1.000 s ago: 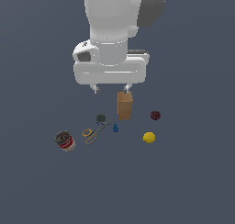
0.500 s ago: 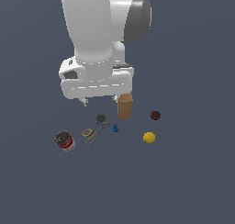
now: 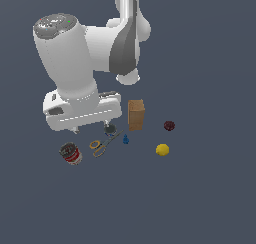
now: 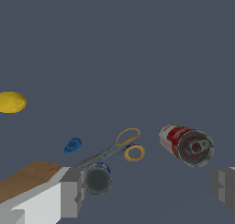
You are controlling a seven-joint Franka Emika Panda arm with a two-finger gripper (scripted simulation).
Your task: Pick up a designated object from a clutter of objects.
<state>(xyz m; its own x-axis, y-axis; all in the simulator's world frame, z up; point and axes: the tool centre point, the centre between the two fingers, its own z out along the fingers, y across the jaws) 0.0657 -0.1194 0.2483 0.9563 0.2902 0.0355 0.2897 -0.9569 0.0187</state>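
Exterior view, from its left to its right: the can [image 3: 71,153] stands farthest toward that view's left, then the scissors [image 3: 101,145], the dark disc [image 3: 110,130], the small blue piece [image 3: 125,139], the brown box [image 3: 136,114], the lemon [image 3: 162,149] and the dark red ball [image 3: 169,125], all on a plain dark surface [image 3: 210,188]. This view shows the ball and the whole upright box; the wrist view shows no ball and only a corner of the box [image 4: 25,179], but gives a close look at the can [image 4: 186,144], which the exterior view renders small. The can is a short cylinder with a red and white label and a dark metal top bearing a central ring. In the wrist view the yellow-handled scissors [image 4: 118,149] lie just beside the can, their loops toward it, and the dark disc [image 4: 97,179] sits near one finger [image 4: 73,191]. The hand [image 3: 91,127] hangs above the clutter, between the can and the box, its fingers spread wide, empty and touching nothing; the can lies apart from both fingers.
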